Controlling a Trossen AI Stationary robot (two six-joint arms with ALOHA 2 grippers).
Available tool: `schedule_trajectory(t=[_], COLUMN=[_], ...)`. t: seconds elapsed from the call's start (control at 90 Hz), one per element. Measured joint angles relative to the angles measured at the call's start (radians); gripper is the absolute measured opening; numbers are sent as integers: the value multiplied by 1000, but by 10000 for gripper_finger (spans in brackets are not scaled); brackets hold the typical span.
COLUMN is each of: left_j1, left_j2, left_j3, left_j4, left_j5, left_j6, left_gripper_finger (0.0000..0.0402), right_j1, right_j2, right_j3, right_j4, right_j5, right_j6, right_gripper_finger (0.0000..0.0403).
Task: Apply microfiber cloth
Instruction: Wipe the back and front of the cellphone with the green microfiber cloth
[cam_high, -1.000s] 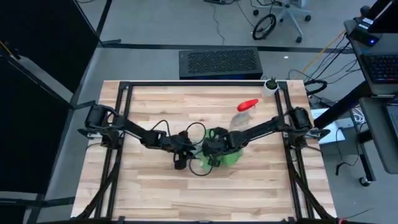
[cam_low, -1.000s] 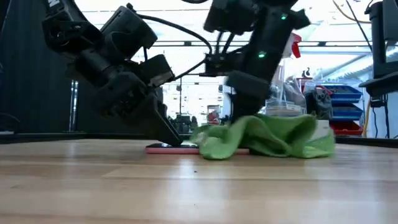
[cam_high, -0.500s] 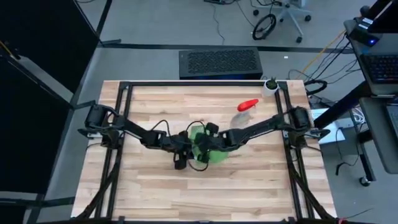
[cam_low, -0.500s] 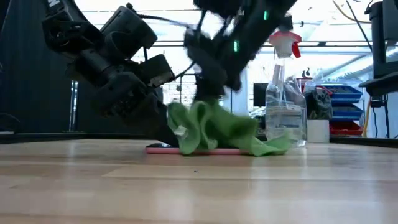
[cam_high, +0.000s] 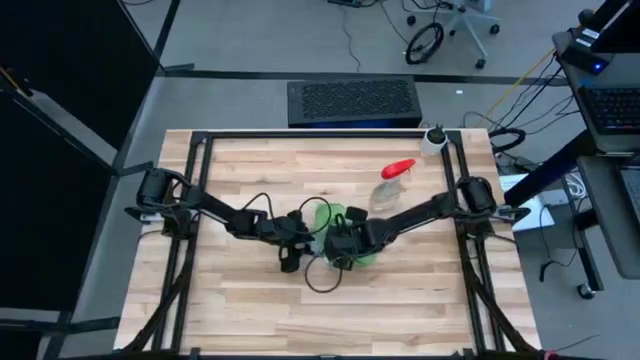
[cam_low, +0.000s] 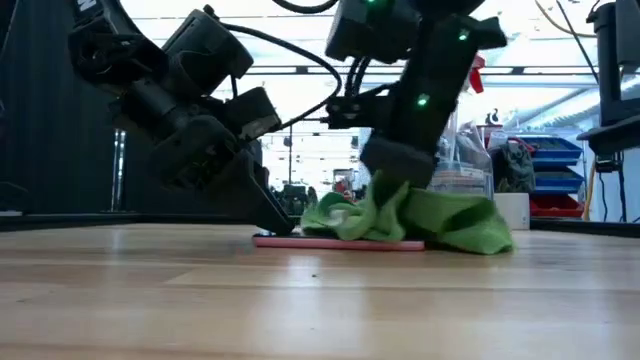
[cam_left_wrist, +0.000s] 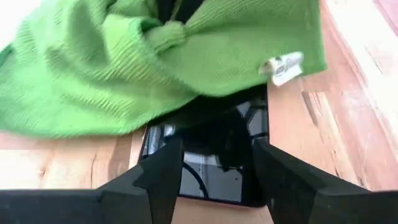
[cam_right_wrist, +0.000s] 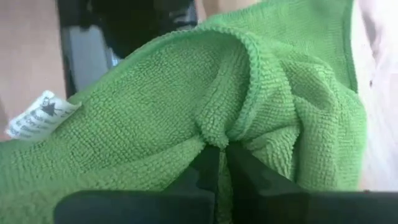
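One bright green soft microfiber cloth (cam_high: 352, 243), bunched at frame centre over a flat black phone (cam_left_wrist: 214, 155) on the bench (cam_high: 260, 300). Right gripper (cam_right_wrist: 221, 163) jaws pinched a fold; left gripper (cam_left_wrist: 211, 168) jaws spread, steadying phone. Likely light, limp; take by gathered fold.

The wooden table (cam_high: 250, 300) carries a phone (cam_left_wrist: 211, 155) under the green microfiber cloth (cam_low: 440, 222), with a spray bottle (cam_high: 388, 186) nearby.

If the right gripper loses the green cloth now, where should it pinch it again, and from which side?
Judging by its pose, take the microfiber cloth at the raised bunched fold on top, where the right gripper pinches it now, coming down from above. The rest drapes flat over the phone, which the left gripper steadies, so a low approach would likely catch both.
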Motion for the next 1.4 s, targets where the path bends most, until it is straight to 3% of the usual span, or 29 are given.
schedule_trajectory(t=[0.167,0.289,0.367,0.444,0.578,0.678,0.767,0.9,1.089,1.289,1.4], left_j1=[0,0,0,0,0,0,0,0,0,0,0], left_j2=[0,0,0,0,0,0,0,0,0,0,-2], left_j3=[0,0,0,0,0,0,0,0,0,0,1], left_j4=[-1,-1,0,0,0,0,0,-1,-2,-1,-2], left_j5=[0,0,0,0,0,0,0,-1,-1,-2,-2], left_j6=[0,0,0,0,-4,-4,-3,1,2,1,0], left_gripper_finger=[184,184,184,184,184,184,184,184,184,184,184], right_j1=[9,24,33,35,39,40,44,62,107,154,170], right_j2=[-53,-78,-103,-138,-160,-114,-45,29,23,-76,-164], right_j3=[-7,-9,-9,-9,-6,-1,-2,0,2,-7,-5], right_j4=[-123,-305,-315,-210,146,373,441,300,27,-185,-214], right_j5=[-33,-34,-20,-13,18,5,-72,-87,-76,-124,-64], right_j6=[18,56,85,90,15,-42,-24,62,147,214,257], right_gripper_finger=[0,0,0,0,0,0,0,0,0,0,0])
